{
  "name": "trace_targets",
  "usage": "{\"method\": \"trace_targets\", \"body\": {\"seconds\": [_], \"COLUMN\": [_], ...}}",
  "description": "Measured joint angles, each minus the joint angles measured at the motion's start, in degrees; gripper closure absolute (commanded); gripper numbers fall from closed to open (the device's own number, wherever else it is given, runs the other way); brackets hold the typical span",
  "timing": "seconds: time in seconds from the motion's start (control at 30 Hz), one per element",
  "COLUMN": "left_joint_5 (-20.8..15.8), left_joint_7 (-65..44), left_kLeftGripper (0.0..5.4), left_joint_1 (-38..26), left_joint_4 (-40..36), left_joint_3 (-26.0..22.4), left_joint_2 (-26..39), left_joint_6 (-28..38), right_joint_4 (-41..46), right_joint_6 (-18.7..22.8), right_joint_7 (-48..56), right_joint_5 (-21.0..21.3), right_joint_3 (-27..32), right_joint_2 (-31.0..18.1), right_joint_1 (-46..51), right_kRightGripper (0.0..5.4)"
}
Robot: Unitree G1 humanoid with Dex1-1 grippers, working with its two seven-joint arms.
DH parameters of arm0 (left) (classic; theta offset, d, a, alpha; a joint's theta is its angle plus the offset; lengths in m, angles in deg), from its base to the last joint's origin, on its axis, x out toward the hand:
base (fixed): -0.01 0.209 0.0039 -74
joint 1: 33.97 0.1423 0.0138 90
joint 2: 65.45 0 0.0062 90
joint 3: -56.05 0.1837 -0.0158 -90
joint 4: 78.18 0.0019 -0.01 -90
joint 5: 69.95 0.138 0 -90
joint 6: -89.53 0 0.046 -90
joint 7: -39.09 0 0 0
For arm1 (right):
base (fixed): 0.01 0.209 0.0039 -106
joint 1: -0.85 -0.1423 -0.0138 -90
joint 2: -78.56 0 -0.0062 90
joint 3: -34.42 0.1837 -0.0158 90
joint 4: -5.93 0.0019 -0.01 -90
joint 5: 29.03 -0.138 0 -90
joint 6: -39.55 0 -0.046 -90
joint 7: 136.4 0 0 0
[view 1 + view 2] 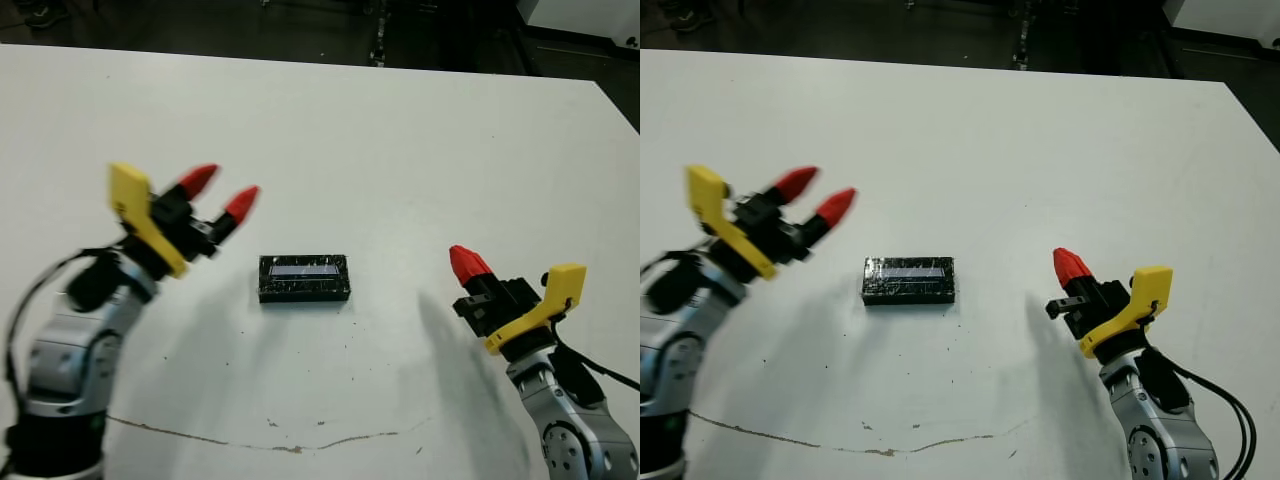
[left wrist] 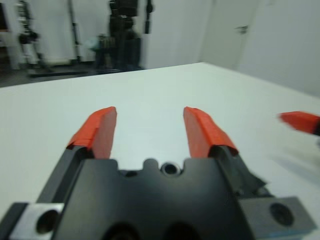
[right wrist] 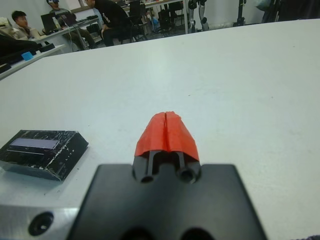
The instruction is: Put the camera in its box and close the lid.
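The lid (image 1: pixel 304 268), a black speckled slab with a pale stripe, lies flat in the middle of the white table (image 1: pixel 420 150). It tops a low black block (image 3: pixel 67 155); no white box interior shows, and the camera is hidden. My left gripper (image 1: pixel 222 192) hovers up and to the left of the lid, open, with nothing between its fingers (image 2: pixel 97 132). My right gripper (image 1: pixel 468 265) sits off to the lid's right, shut on nothing, its red tips pressed together (image 3: pixel 167 132).
A thin brown crack line (image 1: pixel 290 445) runs across the table near my side. Beyond the table's far edge the floor is dark, and people (image 3: pixel 107 20) sit at desks there. My right gripper's red tip (image 2: pixel 300 121) shows in the left wrist view.
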Motion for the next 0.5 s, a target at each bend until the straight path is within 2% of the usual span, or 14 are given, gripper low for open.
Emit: {"method": "trace_targets", "body": {"seconds": [0.2,0.3,0.5], "left_joint_5": [2.79,3.87,5.75], "left_joint_7": [6.26,8.63,10.67], "left_kLeftGripper": [3.79,4.24,5.2], "left_joint_1": [-0.3,-0.37,-0.45], "left_joint_4": [4.09,6.07,6.14], "left_joint_3": [7.45,9.28,11.18], "left_joint_2": [-6.05,-8.56,-9.07], "left_joint_6": [-4.8,-6.02,-6.91], "right_joint_4": [-0.3,-0.3,-0.54], "right_joint_6": [-0.07,-0.07,-0.4], "right_joint_7": [-0.05,-0.17,0.01], "right_joint_5": [0.0,-0.01,-0.01], "right_joint_3": [0.03,0.08,0.1], "right_joint_2": [0.15,0.15,0.16], "right_joint_1": [0.02,0.05,0.04], "right_kRightGripper": [5.4,5.4,5.4]}}
